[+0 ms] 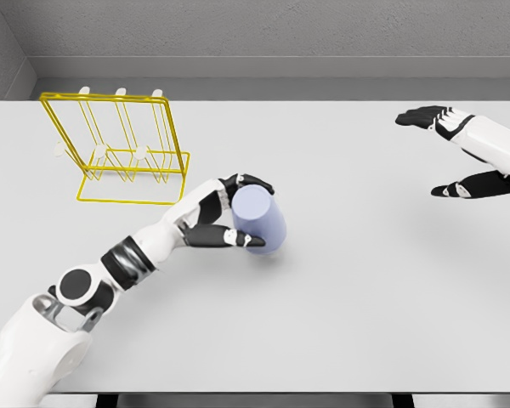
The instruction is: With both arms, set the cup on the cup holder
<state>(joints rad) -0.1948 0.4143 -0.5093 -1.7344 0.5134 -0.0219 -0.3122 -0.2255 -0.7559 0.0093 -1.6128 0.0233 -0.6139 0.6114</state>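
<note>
A pale lavender cup (pixel 260 221) stands on the white table (pixel 357 289) near the middle. My left hand (pixel 238 212) wraps it from the left, black fingers curled over its top rim and thumb low on its front. The yellow wire cup holder (pixel 119 149) with white-tipped pegs stands at the back left, a hand's length beyond the cup. My right hand (pixel 446 153) hovers at the far right, fingers spread wide, holding nothing.
The table's front edge runs along the bottom of the view. A grey wall rises behind the table's far edge. My left forearm (pixel 144 255) lies diagonally across the table's lower left.
</note>
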